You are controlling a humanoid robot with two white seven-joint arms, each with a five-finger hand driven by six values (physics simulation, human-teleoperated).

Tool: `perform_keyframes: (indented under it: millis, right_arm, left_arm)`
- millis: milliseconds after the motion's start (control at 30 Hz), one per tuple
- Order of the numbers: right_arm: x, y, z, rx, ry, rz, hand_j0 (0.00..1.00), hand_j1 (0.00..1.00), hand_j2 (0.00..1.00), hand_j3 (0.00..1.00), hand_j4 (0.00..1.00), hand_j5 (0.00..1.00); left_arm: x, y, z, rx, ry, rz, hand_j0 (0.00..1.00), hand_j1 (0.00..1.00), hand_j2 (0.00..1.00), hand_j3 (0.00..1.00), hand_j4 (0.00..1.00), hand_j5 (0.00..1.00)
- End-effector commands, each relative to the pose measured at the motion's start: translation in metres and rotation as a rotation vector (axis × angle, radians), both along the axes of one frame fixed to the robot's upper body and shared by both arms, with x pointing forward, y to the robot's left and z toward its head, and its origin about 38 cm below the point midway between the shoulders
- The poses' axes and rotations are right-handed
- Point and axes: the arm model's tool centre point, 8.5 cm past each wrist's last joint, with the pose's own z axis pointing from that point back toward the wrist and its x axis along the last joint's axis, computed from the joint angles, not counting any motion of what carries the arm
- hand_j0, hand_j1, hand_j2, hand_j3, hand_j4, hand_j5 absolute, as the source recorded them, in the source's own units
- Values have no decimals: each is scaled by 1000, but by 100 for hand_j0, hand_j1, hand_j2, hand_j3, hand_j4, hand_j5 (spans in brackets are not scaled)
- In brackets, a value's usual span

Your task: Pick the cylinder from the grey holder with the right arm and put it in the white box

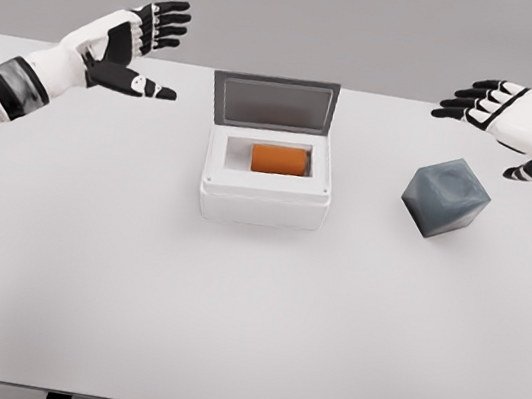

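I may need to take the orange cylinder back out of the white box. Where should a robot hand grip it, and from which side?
Probably from straight above. The orange cylinder lies on its side, long axis running left to right, in the white box, whose walls block the sides and whose raised lid stands behind. Pinch the curved middle, one finger on the near side and the thumb on the far side.

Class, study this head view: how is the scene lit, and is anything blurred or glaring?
Head view: soft, even light; faint shadows under the white box and grey holder; no glare on the table; the orange cylinder looks slightly soft-edged.
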Motion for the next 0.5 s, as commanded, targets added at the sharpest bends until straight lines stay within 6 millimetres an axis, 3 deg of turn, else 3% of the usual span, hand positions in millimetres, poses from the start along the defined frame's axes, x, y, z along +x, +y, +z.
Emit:
perform_keyframes:
  millis: [0,133,333,367,400,467]
  right_arm:
    - [-2,3,4,3,-10,9,100,100,100,100,100,100]
    - [-10,-1,16,32,-4,30,100,100,100,100,100,100]
    - [-16,-3,35,22,-55,33,100,100,100,100,100,100]
    - [-14,-6,33,37,-52,24,100,100,100,100,100,100]
    - [-8,-11,6,14,27,-2,100,100,100,100,100,100]
    - [-16,6,8,-4,16,51,100,100,100,100,100,100]
  left_arm:
    - [4,-7,-14,31,15,10,100,100,100,100,100,100]
    - [18,-14,-18,60,13,26,100,100,100,100,100,100]
    - [22,-31,-21,114,17,-10,100,100,100,100,100,100]
    - [22,-35,-23,116,22,-17,100,100,100,100,100,100]
    - [22,-35,-28,119,33,-17,100,100,100,100,100,100]
    - [21,-38,-33,129,43,-26,100,100,100,100,100,100]
